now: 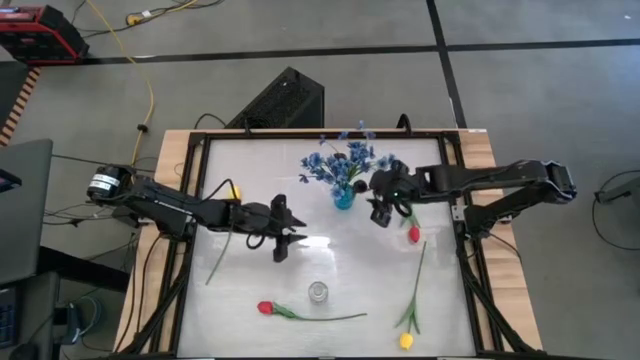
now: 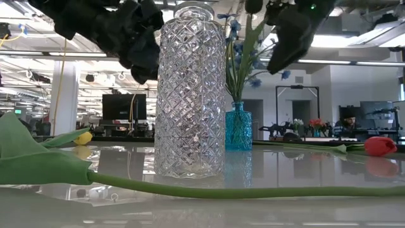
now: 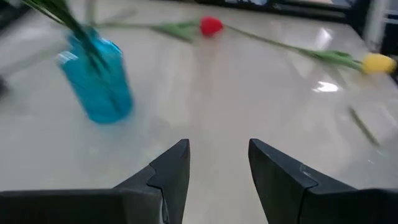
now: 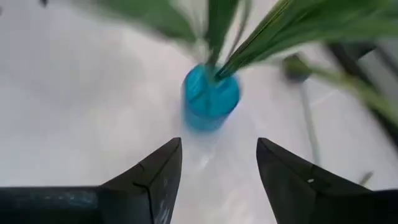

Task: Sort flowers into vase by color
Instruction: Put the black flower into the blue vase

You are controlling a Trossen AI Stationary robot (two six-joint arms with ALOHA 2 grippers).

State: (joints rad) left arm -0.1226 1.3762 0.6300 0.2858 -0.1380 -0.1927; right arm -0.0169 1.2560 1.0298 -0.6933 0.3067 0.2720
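A blue vase [image 1: 343, 197] stands at the table's far middle and holds blue flower sprays [image 1: 345, 160]. A clear cut-glass vase [image 1: 318, 292] stands nearer the front. On the table lie a red tulip [image 1: 413, 234] under my right arm, a yellow tulip [image 1: 406, 341] at the front right, another red tulip [image 1: 265, 308] at the front and a yellow tulip [image 1: 233, 190] at the left. My left gripper [image 1: 295, 235] is open and empty left of the blue vase [image 3: 99, 81]. My right gripper [image 1: 378, 212] is open and empty just right of the vase, above it [image 4: 210, 96].
The front red tulip's long green stem [image 2: 221, 189] lies across the table in front of the clear vase [image 2: 190, 95]. Black rails [image 1: 480, 145] frame the white table top. Bare table shows between the two vases [image 1: 330, 245].
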